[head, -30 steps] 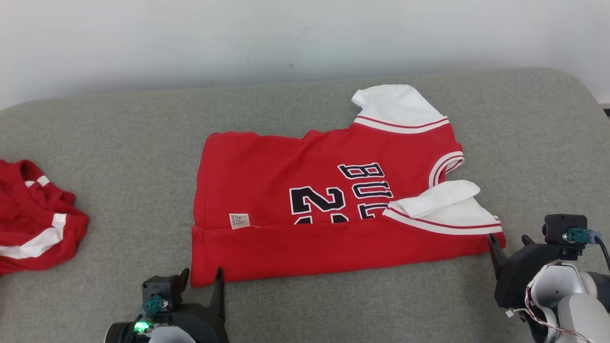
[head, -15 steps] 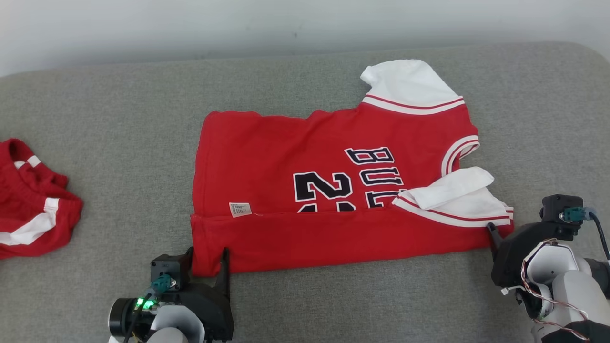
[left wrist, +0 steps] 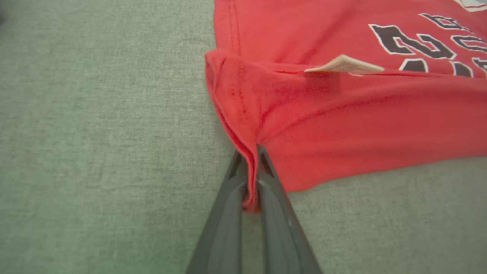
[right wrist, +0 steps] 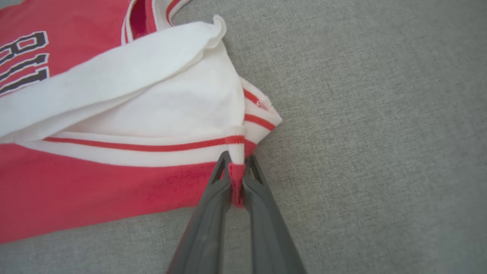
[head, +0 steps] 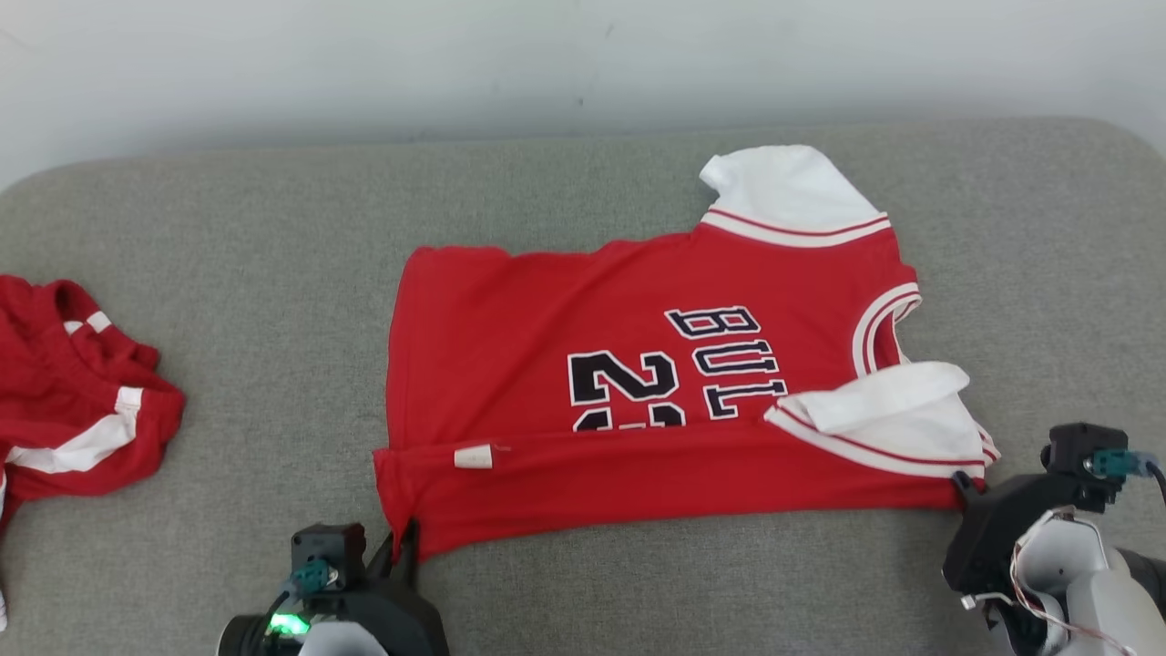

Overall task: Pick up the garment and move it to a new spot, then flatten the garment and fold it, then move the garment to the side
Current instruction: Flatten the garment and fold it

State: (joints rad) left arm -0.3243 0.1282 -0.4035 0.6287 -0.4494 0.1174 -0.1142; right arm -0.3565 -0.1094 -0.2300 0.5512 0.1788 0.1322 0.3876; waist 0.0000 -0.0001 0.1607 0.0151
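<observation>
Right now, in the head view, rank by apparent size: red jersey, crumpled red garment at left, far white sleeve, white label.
1. red jersey
2. crumpled red garment, cut off by the frame edge
3. far white sleeve
4. white label

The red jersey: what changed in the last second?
Both grippers, open a second ago, closed on the jersey's near edge: left gripper at its left corner, right gripper at the corner by the white sleeve. The jersey otherwise lies as before on the grey cushion, the other red garment untouched.
</observation>
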